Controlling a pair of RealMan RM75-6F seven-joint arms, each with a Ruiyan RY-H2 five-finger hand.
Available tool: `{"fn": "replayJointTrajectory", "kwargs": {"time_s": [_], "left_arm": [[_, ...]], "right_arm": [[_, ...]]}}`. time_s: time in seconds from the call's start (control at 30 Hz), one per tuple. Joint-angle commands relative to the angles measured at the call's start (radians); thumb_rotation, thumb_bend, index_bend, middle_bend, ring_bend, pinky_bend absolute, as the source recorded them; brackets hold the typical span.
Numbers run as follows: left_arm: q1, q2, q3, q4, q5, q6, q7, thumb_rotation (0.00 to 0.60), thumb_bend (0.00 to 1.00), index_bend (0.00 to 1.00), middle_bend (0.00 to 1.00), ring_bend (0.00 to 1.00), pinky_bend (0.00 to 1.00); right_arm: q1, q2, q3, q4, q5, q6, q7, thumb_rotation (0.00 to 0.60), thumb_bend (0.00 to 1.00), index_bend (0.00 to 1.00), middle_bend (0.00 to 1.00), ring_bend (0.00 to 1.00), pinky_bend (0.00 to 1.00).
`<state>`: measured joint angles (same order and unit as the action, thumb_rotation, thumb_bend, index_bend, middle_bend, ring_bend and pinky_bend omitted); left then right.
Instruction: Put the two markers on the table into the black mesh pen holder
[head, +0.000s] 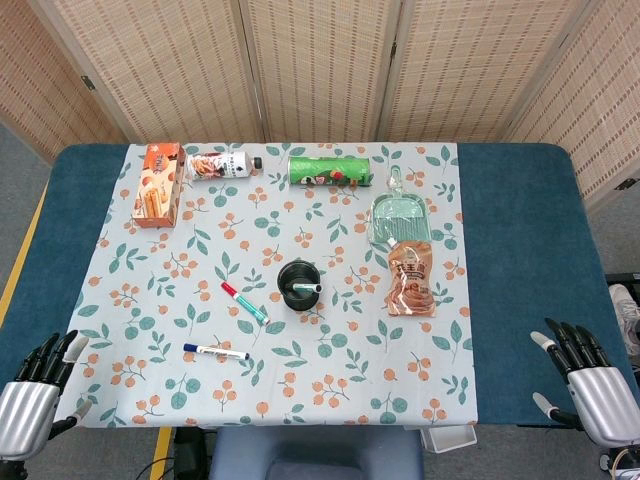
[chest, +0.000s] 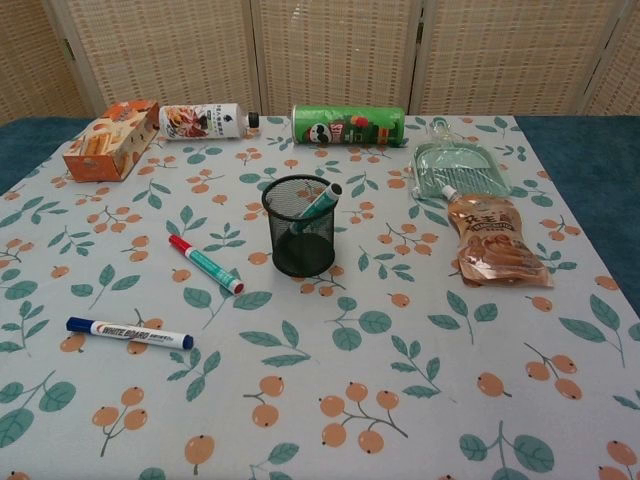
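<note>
Markers: two (chest: 205, 263) (chest: 129, 333) on table, one (chest: 318, 206) in holder (chest: 303, 241).

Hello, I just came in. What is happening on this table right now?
Nothing is being handled at the moment. The left hand and the right hand are both open at the near table edge, holding nothing. The red-capped marker and the blue-capped marker lie on the tablecloth, left of the black mesh pen holder, which already holds one green marker.
</note>
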<state>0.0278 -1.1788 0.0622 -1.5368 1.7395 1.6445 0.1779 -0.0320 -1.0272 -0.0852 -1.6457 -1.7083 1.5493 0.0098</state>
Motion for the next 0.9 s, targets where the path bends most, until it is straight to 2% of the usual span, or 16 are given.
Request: {"fn": "replayJointTrajectory", "kwargs": {"time_s": [0.03, 0.3, 0.33, 0.4, 0.53, 0.6, 0.67, 0.73, 0.8, 0.9], "left_arm": [[-0.001, 0.001, 0.001, -0.001, 0.002, 0.0, 0.001, 0.6, 0.2, 0.0, 0.08, 0.0, 0.2], [-0.018, 0.008, 0.017, -0.019, 0.041, -0.014, -0.023, 0.6, 0.2, 0.0, 0.08, 0.0, 0.2], [-0.022, 0.012, 0.018, -0.027, 0.042, -0.021, -0.023, 0.6, 0.2, 0.0, 0.11, 0.01, 0.2], [-0.035, 0.025, 0.019, -0.056, 0.046, -0.045, -0.001, 0.6, 0.2, 0.04, 0.23, 0.07, 0.2], [-0.077, 0.053, 0.024, -0.13, 0.068, -0.111, 0.028, 0.6, 0.2, 0.22, 0.5, 0.29, 0.23], [-0.107, 0.067, 0.017, -0.168, 0.076, -0.15, 0.048, 0.6, 0.2, 0.27, 0.62, 0.43, 0.34], [-0.132, 0.07, 0.001, -0.191, 0.074, -0.177, 0.067, 0.6, 0.2, 0.31, 0.71, 0.56, 0.5], [-0.158, 0.061, -0.02, -0.21, 0.064, -0.202, 0.08, 0.6, 0.2, 0.36, 0.82, 0.72, 0.71], [-0.184, 0.045, -0.037, -0.223, 0.051, -0.229, 0.068, 0.6, 0.2, 0.39, 0.9, 0.83, 0.84], [-0.223, 0.02, -0.056, -0.234, 0.016, -0.288, 0.058, 0.6, 0.2, 0.45, 0.98, 0.94, 0.96]], "right_arm": [[-0.002, -0.002, 0.0, 0.001, 0.0, 0.001, -0.005, 0.6, 0.21, 0.12, 0.0, 0.0, 0.0], [0.001, -0.005, 0.001, -0.005, 0.016, -0.017, -0.018, 0.6, 0.21, 0.12, 0.0, 0.0, 0.0], [0.002, -0.006, 0.001, -0.006, 0.018, -0.02, -0.021, 0.6, 0.21, 0.12, 0.0, 0.0, 0.0], [0.008, -0.008, 0.003, -0.009, 0.021, -0.031, -0.027, 0.6, 0.21, 0.12, 0.0, 0.0, 0.0], [0.027, -0.014, 0.009, -0.014, 0.026, -0.061, -0.036, 0.6, 0.21, 0.12, 0.0, 0.0, 0.0], [0.037, -0.016, 0.011, -0.015, 0.027, -0.076, -0.039, 0.6, 0.21, 0.12, 0.0, 0.0, 0.0], [0.045, -0.018, 0.011, -0.014, 0.03, -0.09, -0.039, 0.6, 0.21, 0.12, 0.0, 0.0, 0.0], [0.052, -0.017, 0.01, -0.013, 0.033, -0.106, -0.037, 0.6, 0.21, 0.12, 0.0, 0.0, 0.0], [0.057, -0.015, 0.011, -0.012, 0.037, -0.113, -0.032, 0.6, 0.21, 0.12, 0.0, 0.0, 0.0], [0.059, -0.012, 0.011, -0.009, 0.042, -0.116, -0.023, 0.6, 0.21, 0.12, 0.0, 0.0, 0.0]]}}
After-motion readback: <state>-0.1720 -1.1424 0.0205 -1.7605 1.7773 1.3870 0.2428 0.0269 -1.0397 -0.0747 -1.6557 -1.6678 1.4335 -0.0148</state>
